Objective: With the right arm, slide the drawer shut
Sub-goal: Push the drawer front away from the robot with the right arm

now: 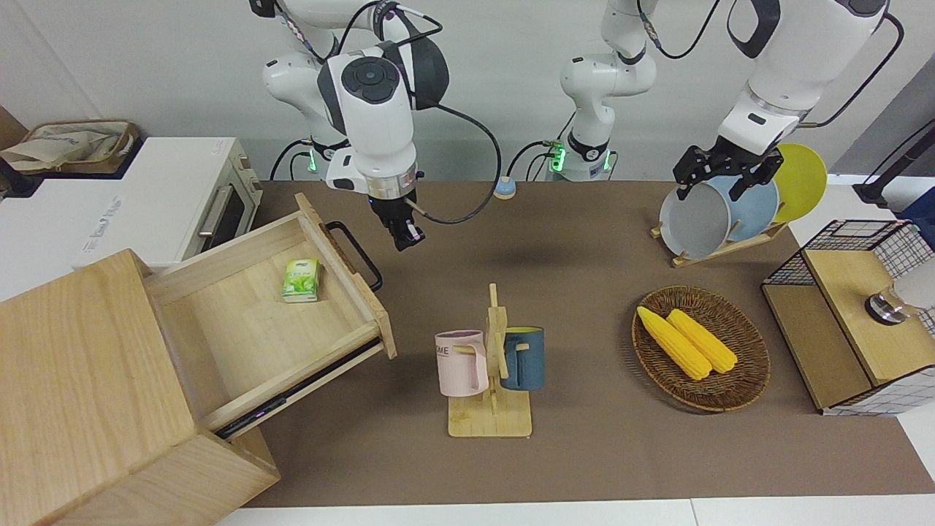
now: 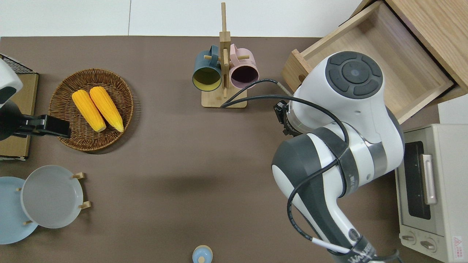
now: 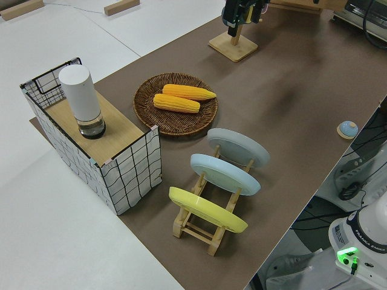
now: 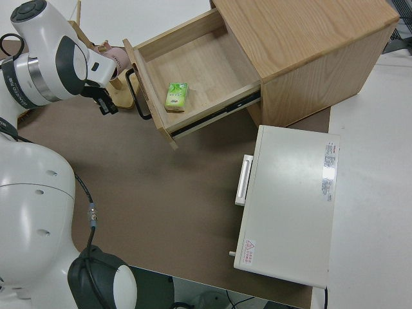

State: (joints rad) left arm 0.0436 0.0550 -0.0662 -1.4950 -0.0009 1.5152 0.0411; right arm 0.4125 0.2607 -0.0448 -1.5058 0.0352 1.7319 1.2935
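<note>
Front view: right gripper (image 1: 406, 235) hangs in the air just beside the drawer's black loop handle (image 1: 356, 255), at about 2 o'clock from it and not touching. Fingers point down; they are closed together, and nothing is seen held in them. Right arm (image 2: 340, 120) reaches in over the mat near the drawer's front panel. Drawer (image 1: 277, 307) is pulled well out of the light-wood cabinet (image 1: 88, 387) at the right arm's end of the table, slide rails showing. A small green packet (image 1: 302, 280) lies on the drawer floor near the front panel. White toaster oven (image 4: 290, 206) sits beside the cabinet, nearer to the robots. Mug rack (image 1: 491, 365) with a pink and a blue mug stands mid-table, at roughly 4 o'clock from the handle. Left arm is parked.
</note>
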